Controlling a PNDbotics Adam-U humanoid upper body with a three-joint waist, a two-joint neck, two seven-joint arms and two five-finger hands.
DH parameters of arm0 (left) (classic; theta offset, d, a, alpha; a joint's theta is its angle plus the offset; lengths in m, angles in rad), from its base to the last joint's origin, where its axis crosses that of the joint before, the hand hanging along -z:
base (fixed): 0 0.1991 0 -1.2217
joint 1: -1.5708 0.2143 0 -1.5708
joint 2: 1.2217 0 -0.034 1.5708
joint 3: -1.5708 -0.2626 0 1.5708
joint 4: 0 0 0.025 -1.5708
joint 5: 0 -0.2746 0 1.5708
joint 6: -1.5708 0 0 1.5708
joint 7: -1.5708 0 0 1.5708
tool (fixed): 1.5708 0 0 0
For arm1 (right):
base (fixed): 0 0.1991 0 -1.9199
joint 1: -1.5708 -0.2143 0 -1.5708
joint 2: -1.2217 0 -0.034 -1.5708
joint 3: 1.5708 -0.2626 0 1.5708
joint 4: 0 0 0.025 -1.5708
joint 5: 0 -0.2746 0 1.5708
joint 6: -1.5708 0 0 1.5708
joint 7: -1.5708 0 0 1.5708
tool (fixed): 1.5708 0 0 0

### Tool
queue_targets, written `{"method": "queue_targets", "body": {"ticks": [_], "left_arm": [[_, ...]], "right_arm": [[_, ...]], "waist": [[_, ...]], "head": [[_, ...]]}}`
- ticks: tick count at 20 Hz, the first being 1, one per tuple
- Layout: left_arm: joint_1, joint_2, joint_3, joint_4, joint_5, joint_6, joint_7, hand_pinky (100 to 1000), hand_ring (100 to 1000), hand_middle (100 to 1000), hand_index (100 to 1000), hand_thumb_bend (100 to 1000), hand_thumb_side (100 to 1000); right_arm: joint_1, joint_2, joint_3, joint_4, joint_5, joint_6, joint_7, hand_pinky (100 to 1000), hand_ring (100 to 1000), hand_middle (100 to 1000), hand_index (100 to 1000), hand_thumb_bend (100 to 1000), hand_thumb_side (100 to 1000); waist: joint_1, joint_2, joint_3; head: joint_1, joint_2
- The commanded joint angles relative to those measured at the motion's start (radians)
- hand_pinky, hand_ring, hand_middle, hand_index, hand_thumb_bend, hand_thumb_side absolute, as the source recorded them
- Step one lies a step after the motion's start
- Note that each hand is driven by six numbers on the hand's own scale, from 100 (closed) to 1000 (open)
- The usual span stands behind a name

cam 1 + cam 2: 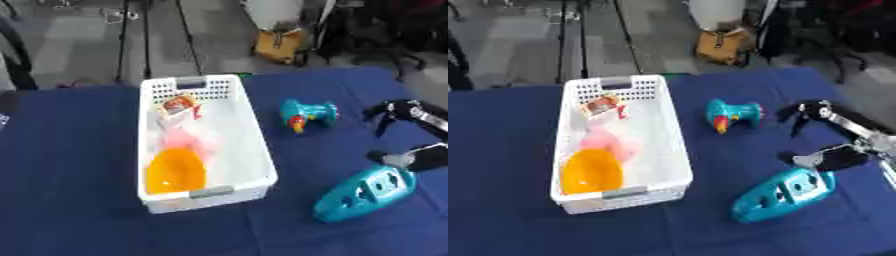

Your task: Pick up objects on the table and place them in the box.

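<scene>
Your right hand (820, 161) is hovering open just behind the teal toy (785, 195); hard, slick plastic, so grip its broad end.

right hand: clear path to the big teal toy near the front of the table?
Probably yes. The right hand is already at the far end of the big teal toy, fingers spread just behind that end, and nothing lies between them. The white box sits well to its left.

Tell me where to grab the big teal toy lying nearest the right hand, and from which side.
Grip the large teal toy at its broad upper-right end, coming down from the right with the right hand, which is already beside that end. It lies diagonally and tapers toward the lower left, so the blunt end probably offers more to wrap around.
</scene>
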Motion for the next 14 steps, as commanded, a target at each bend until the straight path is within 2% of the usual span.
{"method": "queue_targets", "body": {"ticks": [1, 14], "left_arm": [[-0.008, 0.026, 0.001, -0.018, -0.004, -0.001, -0.002, 506, 666, 733, 832, 725, 722], [-0.007, 0.028, 0.0, -0.019, -0.005, -0.001, -0.004, 506, 667, 734, 830, 725, 722]], "right_arm": [[-0.008, -0.039, -0.009, -0.017, -0.007, -0.002, 0.006, 682, 568, 722, 859, 460, 257], [-0.009, -0.042, -0.005, -0.014, -0.005, -0.002, 0.01, 683, 568, 723, 859, 461, 256]], "waist": [[0.0, -0.017, 0.0], [-0.001, -0.017, 0.001]], "head": [[-0.001, -0.005], [-0.002, -0.005]]}}
